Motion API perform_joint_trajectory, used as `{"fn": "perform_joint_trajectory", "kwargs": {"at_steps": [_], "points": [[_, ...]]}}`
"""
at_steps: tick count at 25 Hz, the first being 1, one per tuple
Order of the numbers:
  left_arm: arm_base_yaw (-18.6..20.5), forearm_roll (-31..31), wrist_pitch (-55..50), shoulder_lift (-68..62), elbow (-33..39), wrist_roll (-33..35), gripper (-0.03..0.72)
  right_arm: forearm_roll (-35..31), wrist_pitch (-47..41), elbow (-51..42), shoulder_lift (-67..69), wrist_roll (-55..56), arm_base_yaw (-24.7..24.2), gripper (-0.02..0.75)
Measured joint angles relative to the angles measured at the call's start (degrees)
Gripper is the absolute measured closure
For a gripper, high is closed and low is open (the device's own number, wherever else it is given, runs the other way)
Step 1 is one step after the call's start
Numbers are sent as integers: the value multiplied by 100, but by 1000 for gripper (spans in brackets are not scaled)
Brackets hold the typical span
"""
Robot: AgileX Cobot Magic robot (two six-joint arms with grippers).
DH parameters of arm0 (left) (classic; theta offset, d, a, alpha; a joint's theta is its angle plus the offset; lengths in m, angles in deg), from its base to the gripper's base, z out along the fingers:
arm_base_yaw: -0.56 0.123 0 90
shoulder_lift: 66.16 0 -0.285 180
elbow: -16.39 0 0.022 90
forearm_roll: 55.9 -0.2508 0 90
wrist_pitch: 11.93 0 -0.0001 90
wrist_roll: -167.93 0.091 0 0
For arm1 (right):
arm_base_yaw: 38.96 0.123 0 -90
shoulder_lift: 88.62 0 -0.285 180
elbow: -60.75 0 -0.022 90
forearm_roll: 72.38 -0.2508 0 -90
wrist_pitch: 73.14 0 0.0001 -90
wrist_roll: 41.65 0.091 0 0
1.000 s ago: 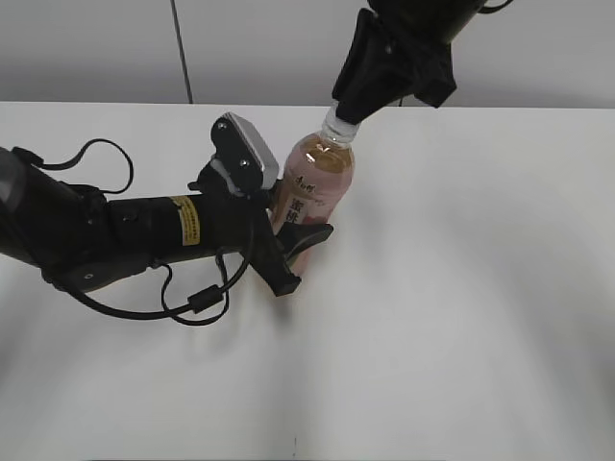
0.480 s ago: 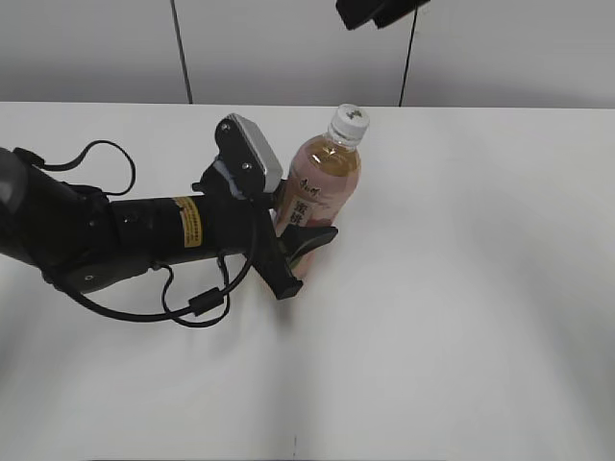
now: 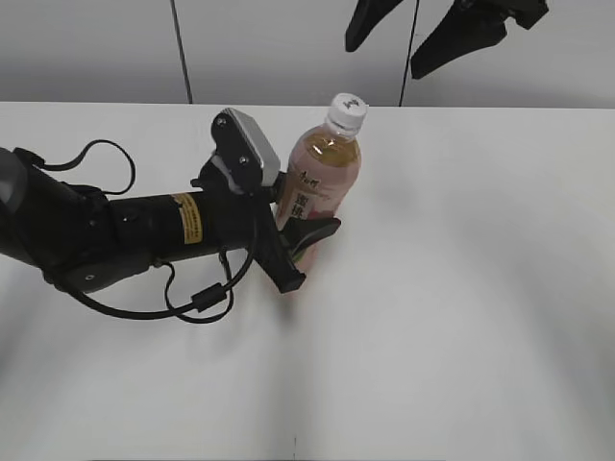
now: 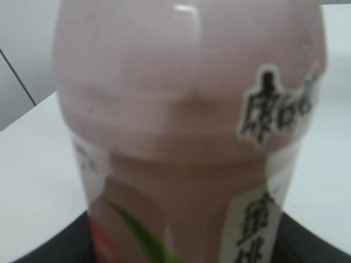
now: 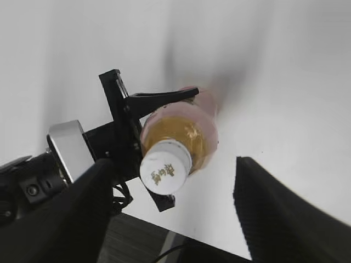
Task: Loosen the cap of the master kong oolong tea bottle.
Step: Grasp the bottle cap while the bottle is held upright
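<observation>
Over white table (image 3: 461,317) bottle (image 3: 322,178) leaned right near centre, cap (image 3: 348,112) on top, nothing touching cap. Left gripper (image 3: 298,252) clamped bottle's lower body, reaching in from 9 o'clock. Right gripper (image 3: 411,38) hung spread wide, well above, at 1 o'clock from cap. Right wrist view: cap (image 5: 165,172) seen between dark fingers (image 5: 277,208), both apart from it.

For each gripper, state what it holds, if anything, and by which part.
The left gripper clamps the master kong oolong tea bottle around its lower body, on the label. The right gripper is open above the cap, holding nothing.
</observation>
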Motion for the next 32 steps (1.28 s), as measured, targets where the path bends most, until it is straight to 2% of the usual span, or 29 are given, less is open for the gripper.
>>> {"fn": "perform_joint_trajectory", "kwargs": {"at_steps": [3, 9, 20, 23, 28, 32], "points": [[0, 83, 44, 0, 0, 0, 307, -67, -5, 0, 29, 419, 0, 213], [0, 88, 75, 0, 0, 0, 307, -649, -5, 0, 462, 637, 0, 213], [0, 88, 70, 0, 0, 6, 307, -705, -5, 0, 686, 760, 0, 220], [0, 88, 66, 0, 0, 6, 307, -707, -5, 0, 719, 760, 0, 272], [0, 88, 43, 0, 0, 6, 307, -712, -5, 0, 719, 724, 0, 444], [0, 84, 30, 0, 0, 16, 307, -701, -5, 0, 719, 639, 0, 448]]}}
